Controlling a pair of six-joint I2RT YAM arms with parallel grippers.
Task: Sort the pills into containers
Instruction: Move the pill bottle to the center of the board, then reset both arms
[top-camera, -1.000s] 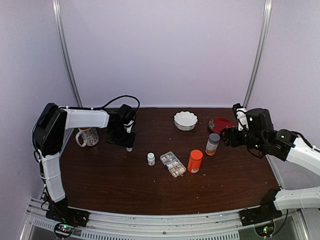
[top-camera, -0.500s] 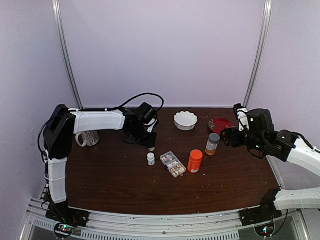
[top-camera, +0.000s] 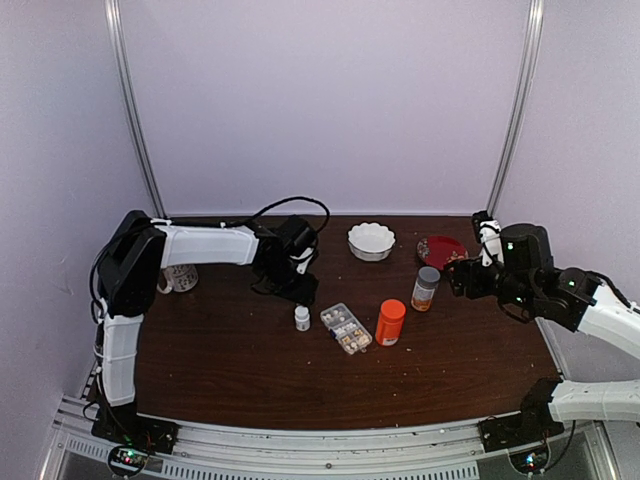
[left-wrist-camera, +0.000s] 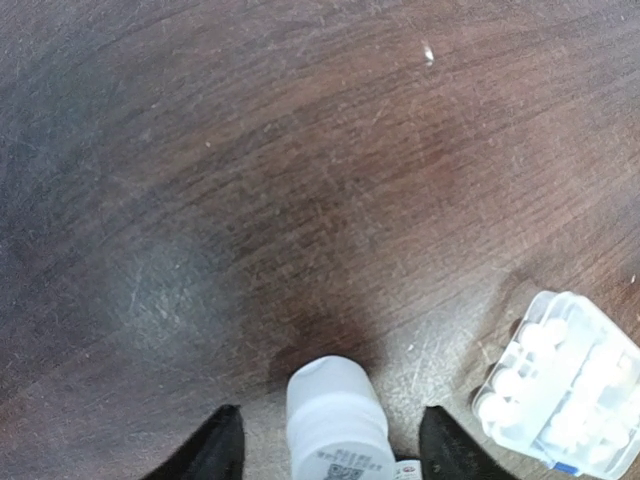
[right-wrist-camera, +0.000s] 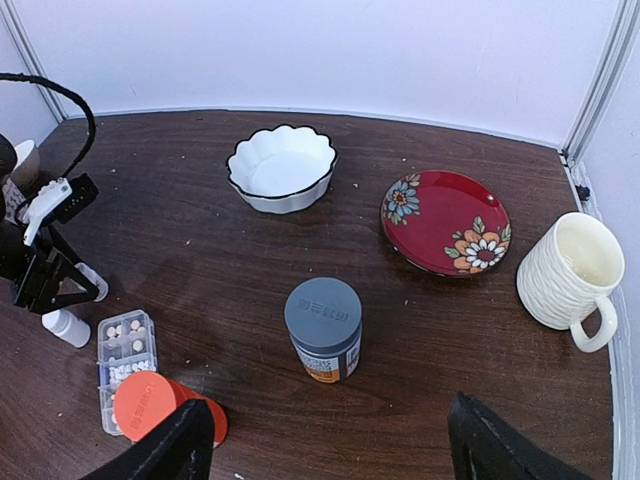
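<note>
While your left gripper (left-wrist-camera: 335, 448) hangs over the small white bottle (left-wrist-camera: 335, 410), its jaws stand apart on either side, touching nothing. Your right gripper (right-wrist-camera: 335, 445) is spread wide and empty. The pill box (top-camera: 346, 328), pills (left-wrist-camera: 545, 338) inside, sits at that bottle's 4 o'clock, with the orange bottle (top-camera: 390, 322) at its 3 o'clock.

Centre row, left to right: small bottle (top-camera: 302, 317), pill organizer (top-camera: 346, 328) with pills (left-wrist-camera: 545, 335) inside, large bottle (top-camera: 390, 322), jar (top-camera: 426, 288). Bowl (top-camera: 371, 241) and plate (top-camera: 441, 248) lie behind, mug (top-camera: 182, 278) far left.
</note>
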